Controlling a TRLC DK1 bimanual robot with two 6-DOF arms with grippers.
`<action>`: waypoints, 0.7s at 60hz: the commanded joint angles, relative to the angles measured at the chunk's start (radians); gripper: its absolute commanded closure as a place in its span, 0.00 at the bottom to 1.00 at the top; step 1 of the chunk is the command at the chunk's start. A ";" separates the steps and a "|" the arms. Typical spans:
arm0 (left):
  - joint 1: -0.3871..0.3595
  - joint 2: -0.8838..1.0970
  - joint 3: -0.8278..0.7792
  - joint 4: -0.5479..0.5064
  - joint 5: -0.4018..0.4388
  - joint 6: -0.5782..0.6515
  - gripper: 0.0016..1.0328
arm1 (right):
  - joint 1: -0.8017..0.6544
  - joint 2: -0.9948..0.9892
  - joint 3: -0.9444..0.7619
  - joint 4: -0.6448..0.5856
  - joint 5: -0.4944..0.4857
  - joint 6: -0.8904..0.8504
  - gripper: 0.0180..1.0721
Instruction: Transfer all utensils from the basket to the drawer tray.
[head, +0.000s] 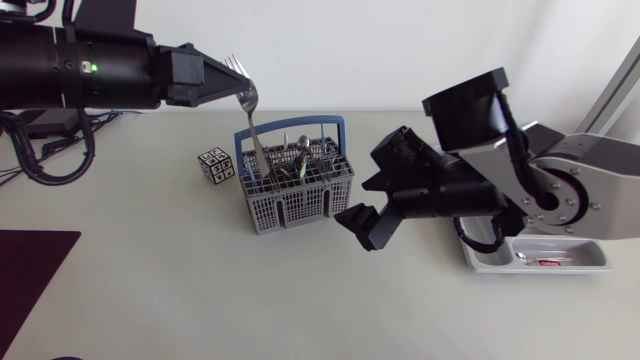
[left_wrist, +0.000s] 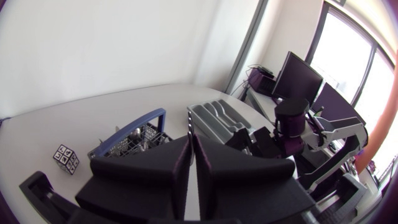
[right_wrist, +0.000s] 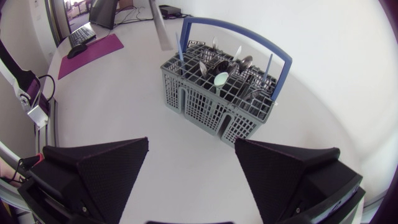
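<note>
Left fingers (head: 212, 78) clamped on an upright fork (head: 251, 128) at the basket's (head: 300, 208) left end; right fingers (right_wrist: 99, 169) apart, just right of the basket.

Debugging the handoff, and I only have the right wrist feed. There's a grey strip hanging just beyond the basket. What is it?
Observer: It's a fork, tines up and handle down, clamped in the left gripper above the basket's rear corner.
Operator: Where's the tray?
Observer: The drawer tray sits on the table beside the right arm's base.
Operator: Anything in it?
Observer: At least one small utensil. It's too small to tell which kind.
</note>
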 joint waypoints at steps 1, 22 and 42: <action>-0.030 -0.006 0.037 -0.007 0.041 0.006 0.95 | 0.006 -0.037 0.007 0.004 -0.021 -0.017 0.05; -0.108 0.127 0.026 -0.016 0.298 0.110 0.97 | -0.030 -0.138 -0.007 -0.027 -0.198 -0.028 0.05; -0.131 0.223 0.088 -0.030 0.422 0.110 0.97 | -0.033 -0.153 -0.039 -0.019 -0.281 -0.085 0.20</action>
